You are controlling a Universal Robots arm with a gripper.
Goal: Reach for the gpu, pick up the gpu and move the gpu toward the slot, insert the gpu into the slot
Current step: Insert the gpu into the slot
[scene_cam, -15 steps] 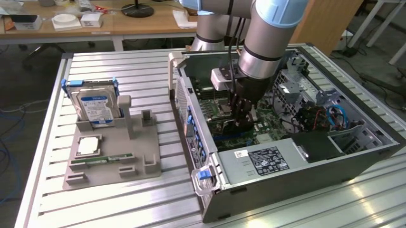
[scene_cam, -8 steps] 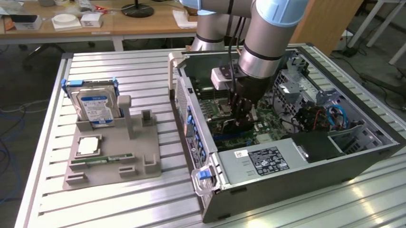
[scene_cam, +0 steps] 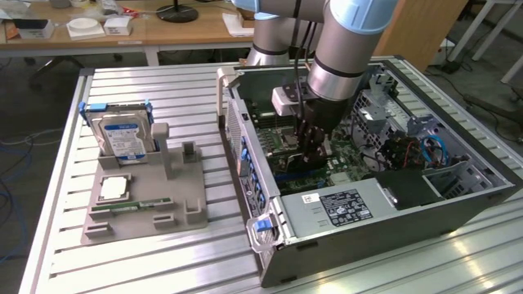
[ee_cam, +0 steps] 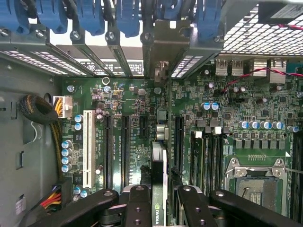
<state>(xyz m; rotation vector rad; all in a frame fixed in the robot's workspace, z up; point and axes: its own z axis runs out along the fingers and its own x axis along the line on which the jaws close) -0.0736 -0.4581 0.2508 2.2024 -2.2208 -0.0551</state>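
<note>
Inside the open computer case (scene_cam: 270, 245), my gripper (scene_cam: 312, 147) hangs low over the green motherboard (scene_cam: 282, 138). In the wrist view the gpu (ee_cam: 159, 156) appears edge-on as a thin upright card between my black fingers (ee_cam: 137, 208). Its silver end bracket (ee_cam: 163, 47) rests against the case's rear openings. The card runs along the board in line with the black expansion slots (ee_cam: 125, 146), right beside one slot (ee_cam: 178, 142). My gripper (ee_cam: 159, 210) is shut on the card. Whether its lower edge sits in a slot is hidden.
A grey holder (scene_cam: 147, 202) at the exterior view's left carries the blue-labelled hard drive (scene_cam: 121, 138), a processor (scene_cam: 112, 187) and a green memory stick (scene_cam: 131, 207). The power supply (scene_cam: 343, 205), drive cage and cables (scene_cam: 429, 150) crowd the case around the arm.
</note>
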